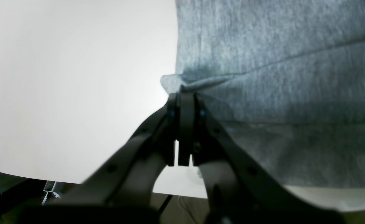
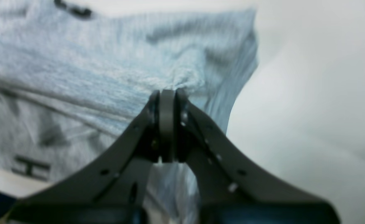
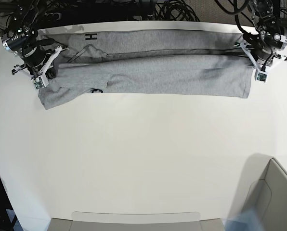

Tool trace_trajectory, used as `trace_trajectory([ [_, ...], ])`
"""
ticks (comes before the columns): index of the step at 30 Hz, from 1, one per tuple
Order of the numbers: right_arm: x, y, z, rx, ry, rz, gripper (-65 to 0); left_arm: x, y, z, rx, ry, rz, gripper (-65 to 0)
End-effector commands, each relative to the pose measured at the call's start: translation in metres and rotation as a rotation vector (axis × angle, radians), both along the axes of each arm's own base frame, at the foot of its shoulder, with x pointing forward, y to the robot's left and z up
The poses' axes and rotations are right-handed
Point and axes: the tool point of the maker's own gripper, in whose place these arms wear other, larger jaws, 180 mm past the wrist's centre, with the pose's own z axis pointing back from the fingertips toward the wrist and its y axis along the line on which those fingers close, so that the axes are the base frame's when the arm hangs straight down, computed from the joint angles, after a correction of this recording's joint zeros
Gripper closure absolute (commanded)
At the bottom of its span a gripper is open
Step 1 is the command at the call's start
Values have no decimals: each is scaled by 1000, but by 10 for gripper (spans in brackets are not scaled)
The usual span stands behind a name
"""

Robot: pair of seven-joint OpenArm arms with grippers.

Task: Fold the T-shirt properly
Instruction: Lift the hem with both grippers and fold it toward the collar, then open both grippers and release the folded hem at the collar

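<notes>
**One shirt, pinched at both ends**

Left wrist view: the left gripper (image 1: 185, 96) is pressing its jaws together on a bunched edge of the grey shirt (image 1: 279, 102). The heathered fabric is filling the area right of the gripper, with long creases running across it. The white table (image 1: 76, 93) is lying bare to the gripper's left.

Right wrist view: the right gripper (image 2: 167, 93) is clamping a puckered bit of the shirt (image 2: 92, 77) between closed jaws. Black letters are showing on the cloth, an H low to the left of the gripper. The table (image 2: 310, 109) is showing to its right.

Base view: one shirt (image 3: 148, 72) is lying along the far edge of the table (image 3: 143, 159), folded into a long band. The right gripper (image 3: 40, 72) is holding its one end, the left gripper (image 3: 252, 55) the other. A grey bin (image 3: 273, 192) is sitting at the table's near corner on the left gripper's side; its contents are not showing.
</notes>
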Motion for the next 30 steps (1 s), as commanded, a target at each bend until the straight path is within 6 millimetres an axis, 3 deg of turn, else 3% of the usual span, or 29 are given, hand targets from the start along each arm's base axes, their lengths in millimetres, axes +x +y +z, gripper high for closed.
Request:
trace_trajectory([
  [1,6,-2,9,-9,-38,8,0,3,8,8,31,-17,3,0],
  [13,-3,2,-2,17,-5,-3,0,-11,0,-11,-12,29,24,0],
  [15,-5,2,-3,17,1,-3,0,-11,2,-11,-11,28,28,-64],
  [19,-8,3,-5,19,8,-3,-168,-15,3,-9,-4,25,27,-230],
  [22,-7,3,-5,19,6,-3,-240,-11,3,1,14,-1,18,-250],
  [26,-7,3,-5,21,6,-2,-245,-7,14,23,54,-54,46,-267],
  [30,-10,6,-10,21,25,37,-245,-15,25,31,63,-88,124,-347],
])
